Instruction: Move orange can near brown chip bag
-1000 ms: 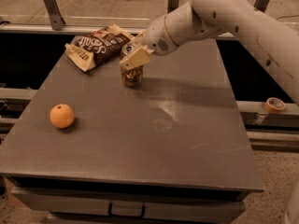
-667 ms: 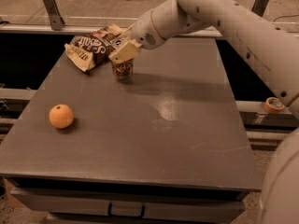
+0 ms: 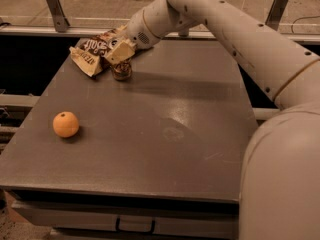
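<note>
The orange can [image 3: 121, 71] stands upright on the grey table [image 3: 165, 134] at the far left, right beside the brown chip bag [image 3: 95, 51]. The bag lies flat at the table's far left corner, dark brown with tan edges and white lettering. My gripper [image 3: 120, 54] sits on top of the can and covers its upper half. It is partly open and opening at the can. Only the can's lower part shows under the fingers.
A round orange fruit [image 3: 66, 124] lies on the table near its left edge. My white arm reaches in from the right and fills the lower right of the view. A rail with metal posts [image 3: 55, 6] runs behind the table. A drawer handle [image 3: 134, 226] shows below the front edge.
My gripper has moved the can to the left and farther back across the table. The can now sits right beside the chip bag. The fruit has not moved.
</note>
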You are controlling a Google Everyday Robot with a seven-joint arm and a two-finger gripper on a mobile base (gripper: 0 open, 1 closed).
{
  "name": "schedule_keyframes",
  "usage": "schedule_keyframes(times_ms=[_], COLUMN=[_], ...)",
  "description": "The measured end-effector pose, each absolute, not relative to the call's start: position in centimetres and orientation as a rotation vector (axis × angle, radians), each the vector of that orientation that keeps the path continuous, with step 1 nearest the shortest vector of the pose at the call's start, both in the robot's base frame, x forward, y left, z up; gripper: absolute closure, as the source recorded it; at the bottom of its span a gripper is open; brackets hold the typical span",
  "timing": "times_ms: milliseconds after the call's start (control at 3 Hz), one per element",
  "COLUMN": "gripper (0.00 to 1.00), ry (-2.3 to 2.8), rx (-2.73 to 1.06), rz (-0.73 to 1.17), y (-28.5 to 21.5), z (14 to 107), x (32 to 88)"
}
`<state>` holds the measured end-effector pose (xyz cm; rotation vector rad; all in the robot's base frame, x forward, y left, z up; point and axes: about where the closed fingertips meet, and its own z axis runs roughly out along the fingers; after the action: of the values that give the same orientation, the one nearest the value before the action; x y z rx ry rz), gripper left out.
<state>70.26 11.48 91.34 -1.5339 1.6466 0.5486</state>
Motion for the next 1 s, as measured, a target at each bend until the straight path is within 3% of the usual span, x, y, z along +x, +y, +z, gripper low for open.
schedule_keyframes(times_ms=[667,1000], gripper=[0.12,0.0], ry=[1.659,1.659], rx=[-1.537,-1.534], rz=[0.537,0.54], y=[13.17,13.28], z=[90.48,90.5], x=[71.83,71.93])
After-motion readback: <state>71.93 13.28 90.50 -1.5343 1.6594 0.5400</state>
